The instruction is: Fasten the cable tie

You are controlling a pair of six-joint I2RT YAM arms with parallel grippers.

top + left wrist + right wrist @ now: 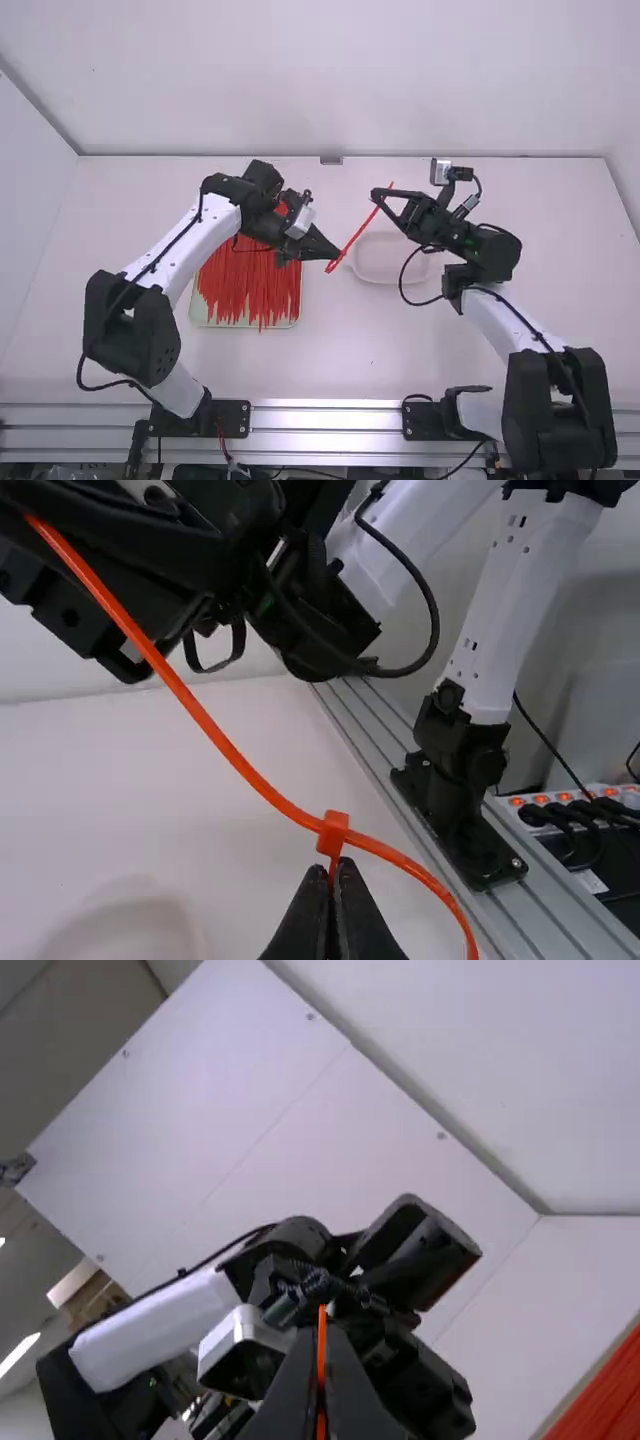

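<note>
The red cable tie (352, 238) hung slanted in the air above the tabletop (400, 340), held between the 2 arms. The left gripper (327, 256) had its fingers pressed together on the tie right at its square head. The right gripper (378, 196) had its fingers pinched on the far end. A white dish (385, 279) sat just below, and a pile of red ties (250, 288) lay under the left arm.

White table (400, 350) carries a tray (196, 312) of red ties (250, 285) and seemingly a dish (375, 265).
</note>
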